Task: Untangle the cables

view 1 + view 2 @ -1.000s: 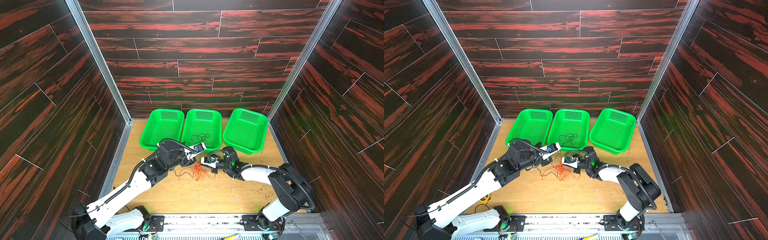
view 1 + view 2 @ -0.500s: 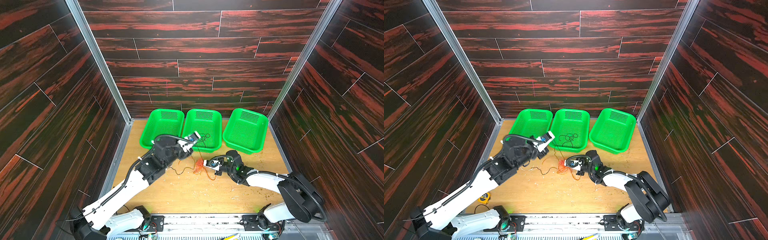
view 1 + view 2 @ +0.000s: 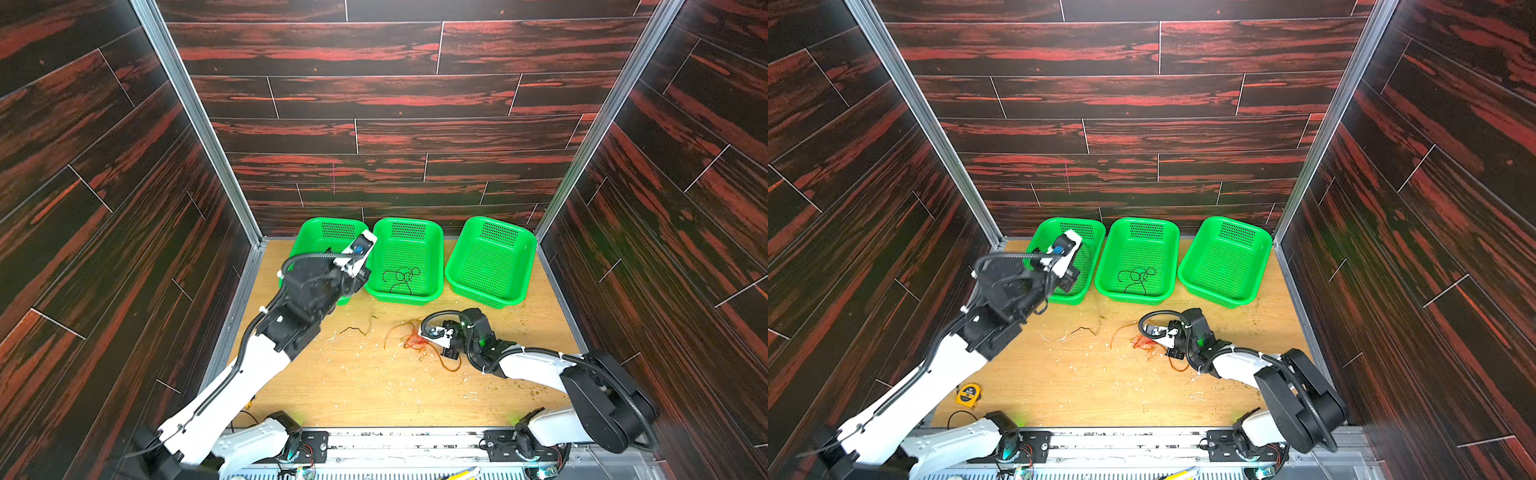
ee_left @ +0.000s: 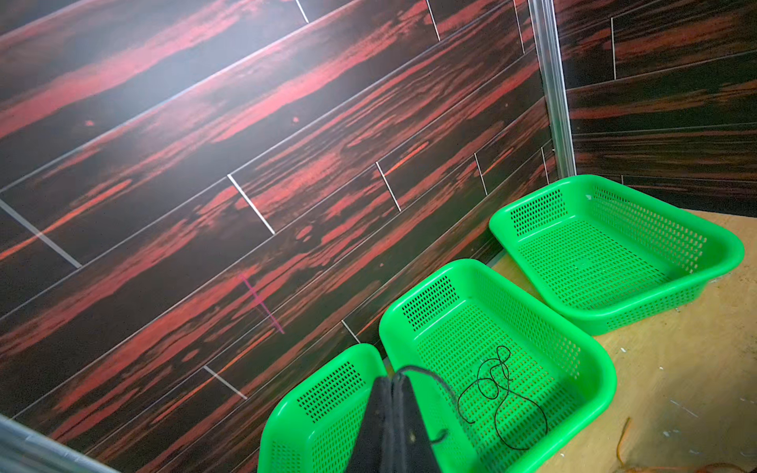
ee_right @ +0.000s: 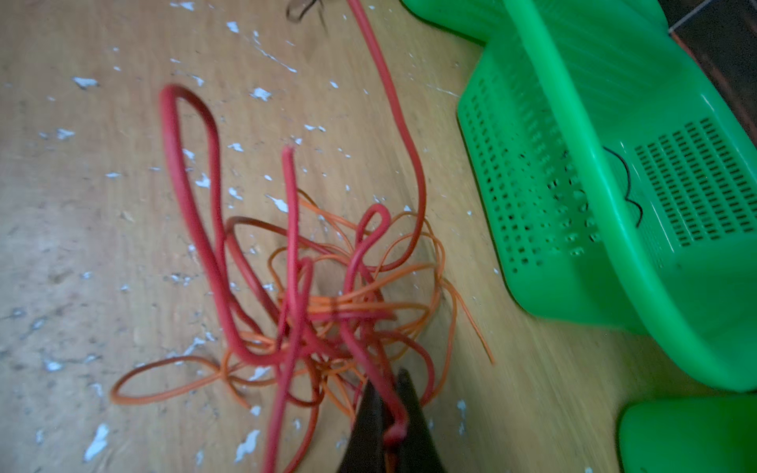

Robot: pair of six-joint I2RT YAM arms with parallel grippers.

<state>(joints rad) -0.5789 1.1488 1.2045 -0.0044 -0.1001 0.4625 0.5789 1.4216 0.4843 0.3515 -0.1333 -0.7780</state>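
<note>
Red cable (image 5: 291, 213), tangled with orange cable (image 5: 389, 306), is pinched by right pincer (image 5: 387, 385); left pincer (image 4: 392, 379) closed, seemingly gripping black cable (image 4: 497, 379)

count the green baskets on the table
3, in a row by the back wall: left basket partly behind the left arm, middle basket holding the black cable, right basket.
</note>
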